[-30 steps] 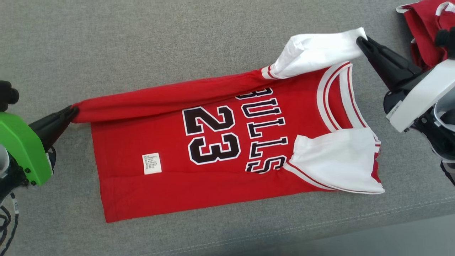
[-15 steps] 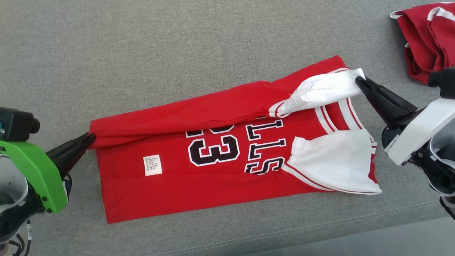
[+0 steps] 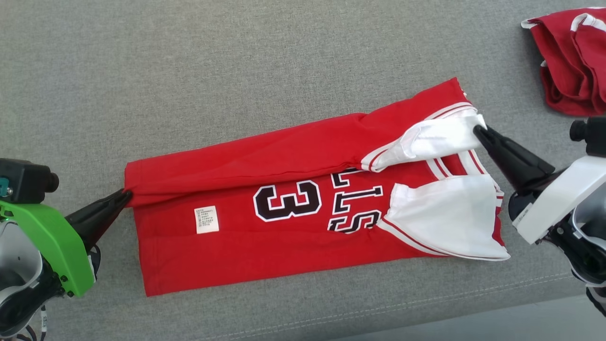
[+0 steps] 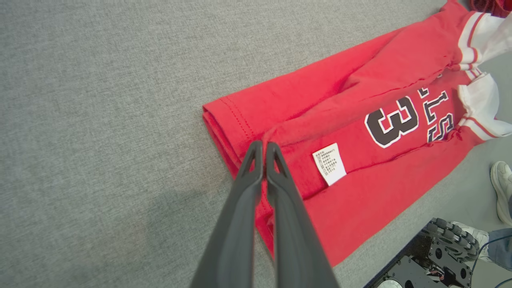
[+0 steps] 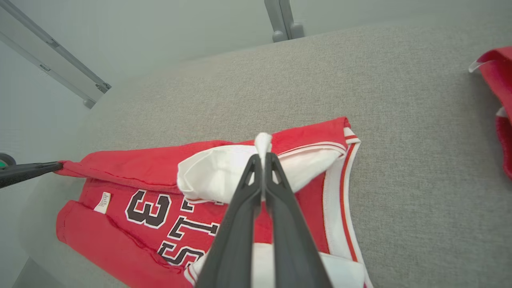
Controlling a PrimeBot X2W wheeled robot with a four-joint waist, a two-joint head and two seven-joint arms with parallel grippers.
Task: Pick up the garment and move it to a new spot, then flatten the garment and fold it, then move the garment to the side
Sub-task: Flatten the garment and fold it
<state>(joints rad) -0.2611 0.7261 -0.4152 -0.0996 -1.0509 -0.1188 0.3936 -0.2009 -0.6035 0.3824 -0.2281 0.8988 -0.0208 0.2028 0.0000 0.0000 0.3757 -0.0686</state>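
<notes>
The garment [image 3: 284, 227] is a red jersey with white sleeves and black lettering, lying flat on the grey cushion [image 3: 236, 71]. Its far long edge is folded toward me over the print. My left gripper [image 3: 127, 194] is shut on the folded hem corner at the jersey's left end, also seen in the left wrist view as the left gripper [image 4: 264, 145] pinching red cloth [image 4: 360, 120]. My right gripper [image 3: 477, 130] is shut on the white sleeve [image 3: 440, 137] at the right end; the right wrist view shows the right gripper [image 5: 263, 157] gripping that white sleeve [image 5: 216, 168].
Another red garment [image 3: 570, 61] lies crumpled at the far right of the cushion. The cushion's front seam [image 3: 426, 300] runs close below the jersey. A person's shoe [image 4: 502, 188] and the robot's base [image 4: 432, 260] appear at the lower right of the left wrist view.
Both grippers have drawn the jersey's far edge toward me, so the fold now covers the "2" and part of the lettering. The white sleeve has come lower onto the jersey.
</notes>
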